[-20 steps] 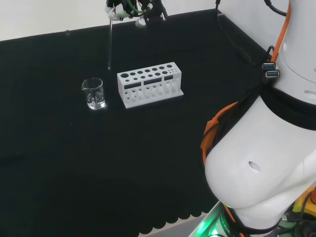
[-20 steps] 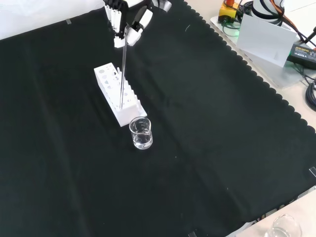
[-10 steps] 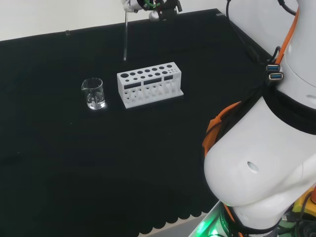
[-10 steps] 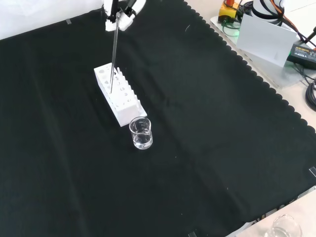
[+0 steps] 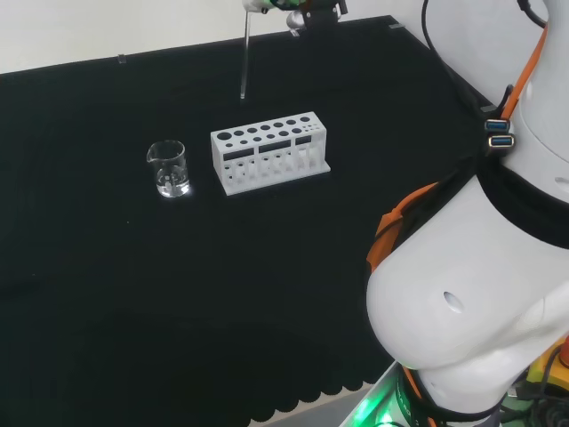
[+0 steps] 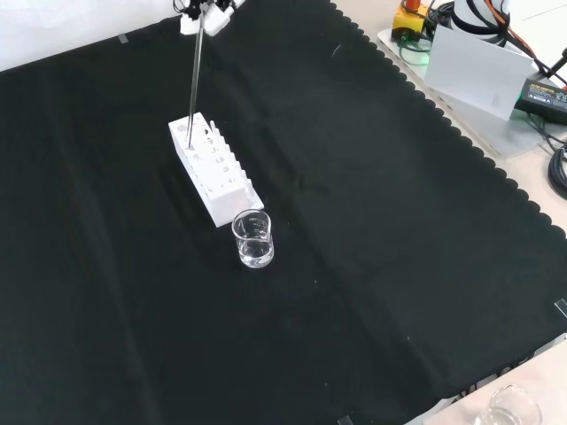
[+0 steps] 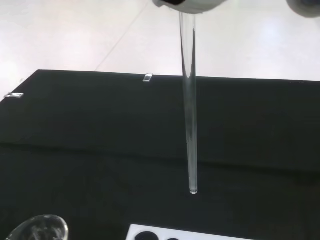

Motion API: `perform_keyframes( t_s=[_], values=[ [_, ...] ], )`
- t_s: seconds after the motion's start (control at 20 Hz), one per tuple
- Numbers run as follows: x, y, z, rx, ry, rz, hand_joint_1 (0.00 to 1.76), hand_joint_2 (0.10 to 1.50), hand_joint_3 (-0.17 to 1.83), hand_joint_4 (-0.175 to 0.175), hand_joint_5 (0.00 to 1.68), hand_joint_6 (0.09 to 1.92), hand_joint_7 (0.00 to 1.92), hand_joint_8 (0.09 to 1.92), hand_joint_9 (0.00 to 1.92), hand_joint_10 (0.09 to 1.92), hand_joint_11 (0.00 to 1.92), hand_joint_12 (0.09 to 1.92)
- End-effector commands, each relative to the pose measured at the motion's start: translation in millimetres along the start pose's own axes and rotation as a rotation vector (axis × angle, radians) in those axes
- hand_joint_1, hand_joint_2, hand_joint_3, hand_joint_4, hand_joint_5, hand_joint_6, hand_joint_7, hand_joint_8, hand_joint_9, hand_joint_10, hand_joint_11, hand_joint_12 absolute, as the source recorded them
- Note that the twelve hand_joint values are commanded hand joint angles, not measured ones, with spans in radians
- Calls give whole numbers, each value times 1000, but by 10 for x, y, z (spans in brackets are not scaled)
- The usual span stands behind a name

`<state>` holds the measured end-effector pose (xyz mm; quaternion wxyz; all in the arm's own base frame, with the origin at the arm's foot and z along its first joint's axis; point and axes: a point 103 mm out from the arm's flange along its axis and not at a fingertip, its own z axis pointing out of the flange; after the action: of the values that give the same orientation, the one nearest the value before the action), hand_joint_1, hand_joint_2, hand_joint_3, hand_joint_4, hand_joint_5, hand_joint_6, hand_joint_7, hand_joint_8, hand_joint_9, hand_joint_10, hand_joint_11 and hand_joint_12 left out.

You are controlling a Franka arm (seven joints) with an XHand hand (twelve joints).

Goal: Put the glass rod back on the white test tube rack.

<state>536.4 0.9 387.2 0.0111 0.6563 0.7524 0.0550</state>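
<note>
Up at the top edge of the front view we see the hand point(image 6: 205, 11), its white fingers pinched on the upper end of the rod point(image 6: 194, 80). The rod is a thin, clear, straight glass stick, hanging almost upright with a slight lean; in the wrist view it point(image 7: 189, 105) looks like a slim transparent shaft with pale edges and a rounded lower tip, running down from a blurred white part of the hand point(image 7: 187, 5).

In the head view, the rod point(image 5: 244, 58) hangs in the upper middle of the frame, above and behind the rack point(image 5: 270, 151), its tip in the air clear of the rack's top. In the front view its lower end lines up with the far end of the rack point(image 6: 215, 172), over the big holes there; we cannot tell from that view whether the tip touches the rack.

The rack is a white block with rows of round holes on top and slotted sides, standing on the black cloth point(image 6: 354, 266). Just beside its near end in the front view stands a small clear beaker point(image 6: 253, 239); in the head view the beaker point(image 5: 168, 168) sits left of the rack.
</note>
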Motion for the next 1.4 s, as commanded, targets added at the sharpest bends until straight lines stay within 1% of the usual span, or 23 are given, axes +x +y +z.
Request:
perform_keyframes(
  t_s=[0.05, 0.55, 1.15, 1.4],
  values=[
    [-136, -58, -48, 2, -22, 27, 1325, 1033, -175, -164, 1455, 87, 1462, 391, 1732, 395, 1652, 385],
    [-334, -132, -158, -9, -42, 67, 1325, 1033, -175, -164, 1456, 87, 1462, 391, 1732, 394, 1652, 386],
    [-663, -387, -185, -12, -47, 127, 1325, 1033, -175, -164, 1456, 87, 1462, 391, 1732, 393, 1651, 386],
    [-699, -451, -194, -3, -47, 131, 1325, 1033, -175, -164, 1457, 87, 1462, 391, 1733, 393, 1650, 387]
  ],
)
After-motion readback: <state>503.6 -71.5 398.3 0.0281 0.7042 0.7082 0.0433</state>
